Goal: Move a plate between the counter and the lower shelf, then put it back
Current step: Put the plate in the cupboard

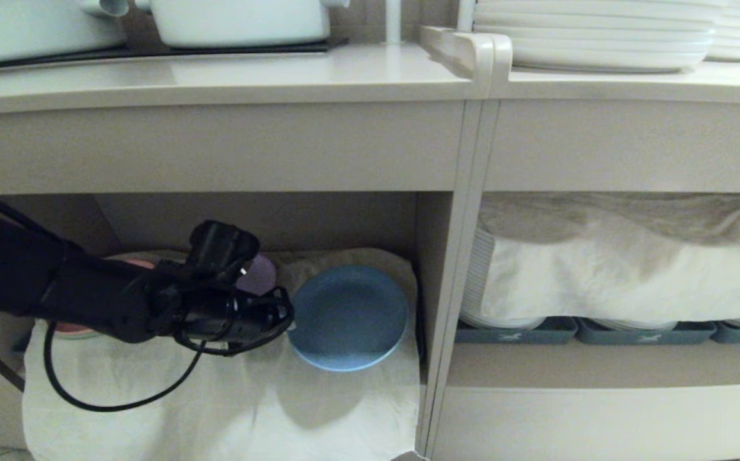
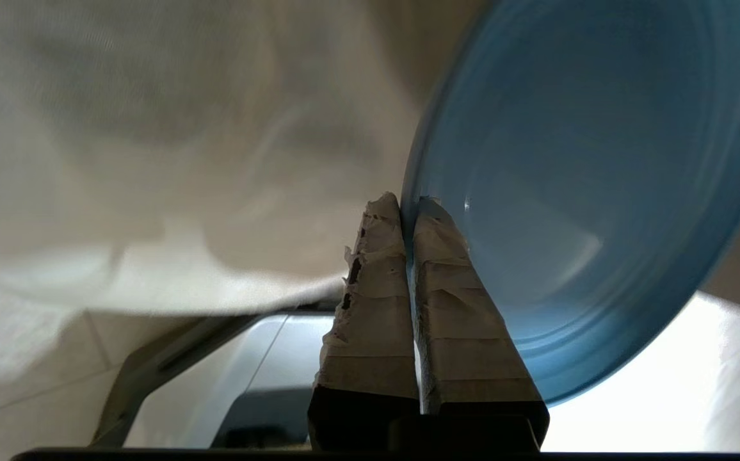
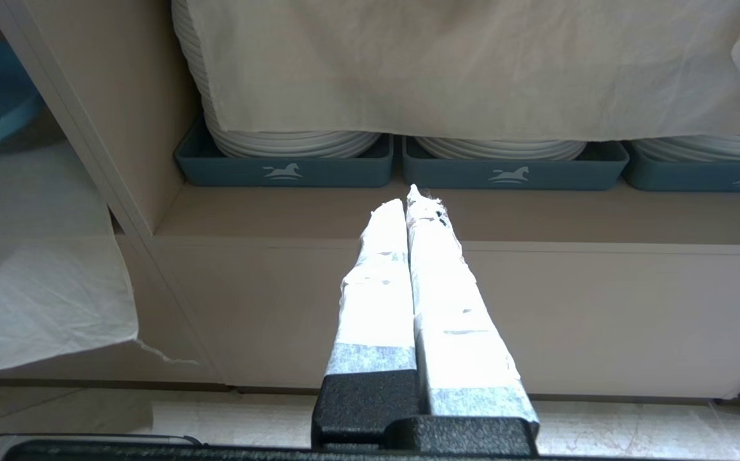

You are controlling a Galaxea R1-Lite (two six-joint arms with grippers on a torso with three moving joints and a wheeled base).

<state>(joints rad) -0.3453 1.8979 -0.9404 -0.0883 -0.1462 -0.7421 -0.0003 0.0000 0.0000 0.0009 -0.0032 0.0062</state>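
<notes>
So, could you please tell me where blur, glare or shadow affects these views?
Head view: the plate casts a soft shadow on the white cloth. Left wrist view: the cloth behind is smeared, with glare beside the plate's rim. Right wrist view: sharp.

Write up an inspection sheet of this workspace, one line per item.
Surface: lower shelf lined with a wrinkled white cloth that hangs over its front edge; counter above.
Job's things: plate held tilted in the lower shelf opening, pinched at its rim.
Clutter: purple plate and pink plate behind the arm; white pots on the counter; stacked white plates on the adjoining top.
Grippers: left gripper shut on the plate's rim; right gripper shut, empty, facing the neighbouring compartment.
Cables: black cable loops below the left arm over the cloth.
Surroundings: blue-grey trays of cloth-covered plates; tiled floor.
</notes>
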